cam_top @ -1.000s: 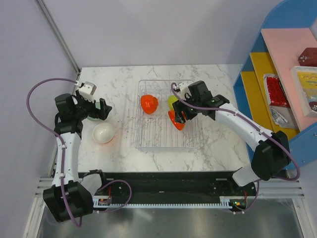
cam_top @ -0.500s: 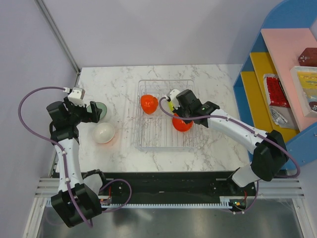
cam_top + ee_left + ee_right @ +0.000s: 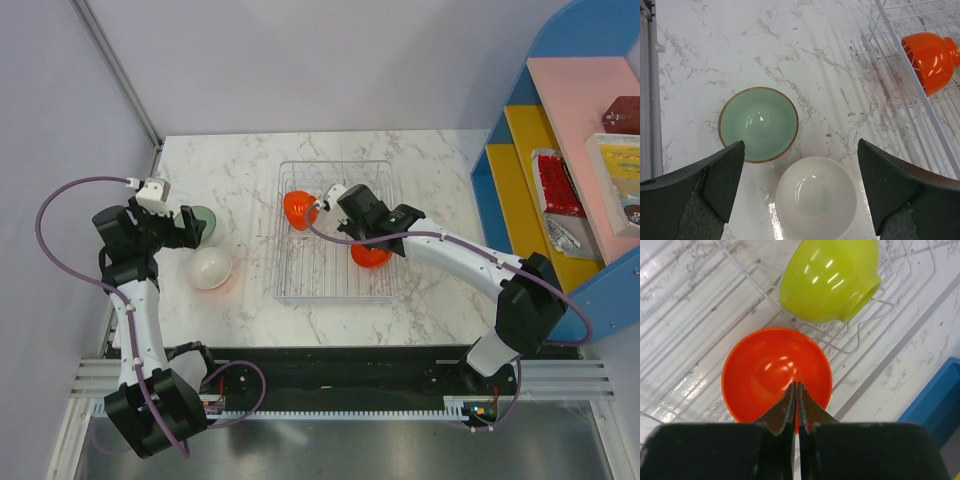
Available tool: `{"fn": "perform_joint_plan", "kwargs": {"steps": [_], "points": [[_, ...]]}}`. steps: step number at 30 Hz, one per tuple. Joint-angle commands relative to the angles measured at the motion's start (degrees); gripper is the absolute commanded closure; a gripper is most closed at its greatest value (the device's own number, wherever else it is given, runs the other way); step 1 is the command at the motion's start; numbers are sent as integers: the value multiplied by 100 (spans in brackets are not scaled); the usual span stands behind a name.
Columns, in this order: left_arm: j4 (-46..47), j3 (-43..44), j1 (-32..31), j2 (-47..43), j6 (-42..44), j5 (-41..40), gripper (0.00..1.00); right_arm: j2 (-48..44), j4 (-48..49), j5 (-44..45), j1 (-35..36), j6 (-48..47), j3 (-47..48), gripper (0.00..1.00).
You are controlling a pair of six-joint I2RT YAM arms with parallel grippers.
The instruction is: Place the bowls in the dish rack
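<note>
landmark: dish rack [image 3: 312, 262], clear wire ribs, on the marble table [image 3: 240, 165]
left gripper [image 3: 800, 145]: jaws spread wide, nothing between them; hovers over the table left of the dish rack, above the gap between two bowls
mint bowl [image 3: 759, 124]: upright on the table, left of the dish rack, outside it; brownish rim
white bowl [image 3: 816, 197]: upright on the table, left of the dish rack, just beside the mint bowl on its near side; whether they touch, cannot tell
right gripper [image 3: 796, 390]: fingers pressed together, no gap, nothing seen pinched; tips sit over the near rim of an orange bowl inside the dish rack
orange bowl, right [image 3: 767, 372]: upright, mouth up, on the ribs in the right half of the dish rack, toward its near edge
lime bowl [image 3: 827, 277]: tipped on its side, foot showing, on the dish rack ribs just past the upright orange bowl; close to it, contact unclear; hidden under the right arm in the top view
orange bowl, left [image 3: 300, 208]: inside the dish rack, far-left part, tipped over with its foot showing
count: three bowls in the dish rack, two outside on its left
blue shelf [image 3: 520, 170]: right of the dish rack, off the table edge
</note>
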Motion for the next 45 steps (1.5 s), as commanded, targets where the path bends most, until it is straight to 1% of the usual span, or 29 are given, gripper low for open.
{"fn": "perform_joint_plan", "kwargs": {"steps": [1, 2, 3, 5, 6, 7, 8, 9, 10, 11, 13, 14, 15, 16, 17, 19, 20, 22, 23, 24, 26, 28, 29, 33, 37, 40, 45], "points": [[143, 5, 43, -75, 8, 657, 0, -238, -191, -363, -116, 49, 564, 90], [81, 31, 43, -84, 113, 947, 0, -273, -199, -443, -133, 49, 582, 87], [46, 49, 43, -102, 193, 1480, 0, -308, -304, -504, -151, 66, 660, 87], [-130, 198, -62, -93, 289, 1941, 0, -335, -419, -540, -265, 101, 783, 86], [-191, 277, -176, -15, 342, 2047, 0, -361, -419, -514, -317, 119, 802, 86], [-409, 530, -342, 21, 421, 1961, 0, -388, -402, -488, -457, 154, 810, 85], [-551, 680, -840, 73, 500, 1812, 0, -457, -384, -479, -546, 189, 871, 85], [-648, 951, -1132, 170, 623, 1419, 0, -502, -367, -513, -642, 224, 916, 83], [-727, 1059, -1439, 231, 650, 1233, 0, -546, -358, -583, -895, 285, 951, 81], [-824, 1155, -2008, 284, 650, 1100, 0, -668, -349, -654, -1011, 312, 1012, 73], [-877, 1463, -2504, 607, 642, 871, 0, -800, -340, -987, -1300, 312, 1074, 60], [-921, 1568, -3098, 740, 650, 670, 0, -923, -349, -1067, -1363, 312, 1109, 47], [-930, 1813, -3356, 942, 650, 512, 0, -985, -349, -1215, -1451, 312, 1127, 39], [-947, 1937, -3611, 1344, 676, 354, 0, -1046, -358, -1278, -1469, 330, 1136, 25], [-974, 2060, -4031, 1601, 694, 126, 0, -1143, -366, -1357, -1504, 347, 1153, 20], [-983, 2438, -4368, 2084, 686, -60, 0, -1222, -366, -1628, -1601, 382, 1153, 13], [-991, 2579, -4578, 2652, 625, -122, 0, -1310, -366, -1734, -1645, 443, 1153, 7], [-1061, 3062, -4746, 3226, 563, -131, 0, -1363, -366, -1928, -1785, 479, 1153, 3], [-1105, 3220, -4904, 3716, 536, -192, 0, -1416, -384, -2103, -1829, 488, 1171, 2], [-1202, 3526, -4992, 3991, 536, -228, 0, -1434, -367, -2139, -1882, 488, 1171, 2], [-1246, 3757, -5264, 4553, 545, -368, 0, -1477, -358, -2149, -1952, 497, 1188, 2], [-1299, 4056, -5484, 4862, 519, -377, 0, -1504, -358, -2166, -2031, 497, 1215, 2], [-1334, 4257, -5555, 5186, 492, -395, 0, -1521, -358, -2175, -2058, 505, 1224, 2], [-1448, 4636, -5854, 5811, 404, -491, 1, -1583, -358, -2359, -2251, 576, 1320, 2], [-1440, 4847, -6118, 6155, 343, -667, 1, -1697, -358, -2518, -2357, 629, 1329, 2], [-1449, 5006, -6171, 6348, 229, -711, 1, -1750, -358, -2640, -2410, 646, 1294, 2], [-1440, 4971, -6197, 6288, 123, -843, 4, -1820, -349, -2728, -2462, 646, 1250, 2]]}}
